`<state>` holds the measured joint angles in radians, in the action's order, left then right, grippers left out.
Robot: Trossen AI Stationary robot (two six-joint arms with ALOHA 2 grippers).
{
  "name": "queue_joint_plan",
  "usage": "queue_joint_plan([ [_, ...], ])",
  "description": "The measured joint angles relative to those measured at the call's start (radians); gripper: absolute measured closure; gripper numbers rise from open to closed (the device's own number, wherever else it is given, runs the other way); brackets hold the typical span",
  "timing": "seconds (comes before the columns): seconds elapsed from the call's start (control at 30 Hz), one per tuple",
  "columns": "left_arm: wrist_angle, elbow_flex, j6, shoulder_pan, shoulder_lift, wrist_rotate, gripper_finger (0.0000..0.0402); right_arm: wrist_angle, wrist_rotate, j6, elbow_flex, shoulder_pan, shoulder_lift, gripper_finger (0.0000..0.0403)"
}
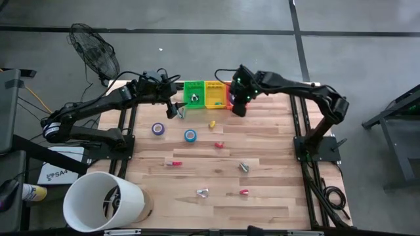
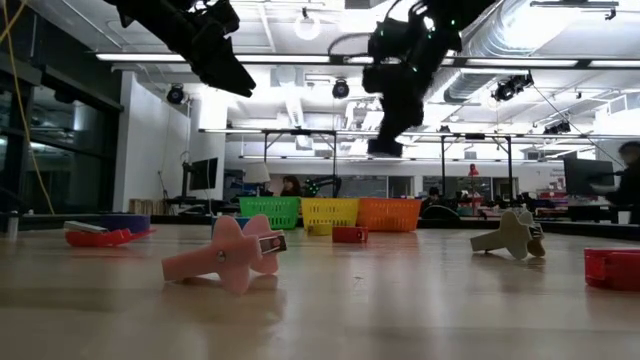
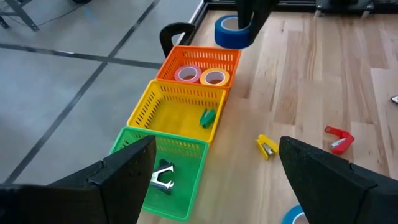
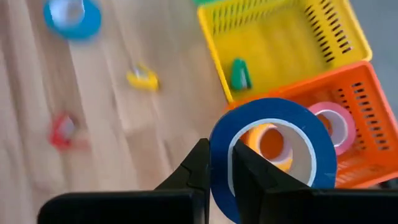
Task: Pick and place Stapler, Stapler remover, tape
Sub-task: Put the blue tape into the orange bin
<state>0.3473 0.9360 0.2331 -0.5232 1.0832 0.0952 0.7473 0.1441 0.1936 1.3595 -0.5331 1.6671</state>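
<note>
We note the right hand clamped on a blue tape roll over the orange basket, which holds two rolls. Left hand wide open, empty, beside the green basket. Several pieces remain on the worktop.

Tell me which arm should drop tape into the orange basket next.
Right. Its gripper already holds a blue tape roll just beside the orange basket. The left gripper is open and empty, beside the green basket.
</note>
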Motion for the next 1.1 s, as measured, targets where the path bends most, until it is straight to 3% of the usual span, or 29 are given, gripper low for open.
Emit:
queue_joint_plan([
  [0.2,0.000,0.000,-0.007,0.000,0.000,0.000,0.0067,0.044,0.022,0.359,0.000,-0.059,0.063,0.0374],
  [0.33,0.000,0.000,-0.035,0.000,0.000,-0.001,0.0067,0.037,0.017,0.478,-0.001,-0.072,0.111,0.0374],
  [0.63,0.000,0.000,-0.086,0.000,0.000,-0.020,0.0067,-0.003,0.012,0.513,-0.001,-0.104,0.194,0.0374],
  [1.1,0.000,0.000,-0.108,0.000,0.000,-0.058,0.0067,-0.065,0.077,0.489,-0.001,-0.115,0.199,0.0374],
])
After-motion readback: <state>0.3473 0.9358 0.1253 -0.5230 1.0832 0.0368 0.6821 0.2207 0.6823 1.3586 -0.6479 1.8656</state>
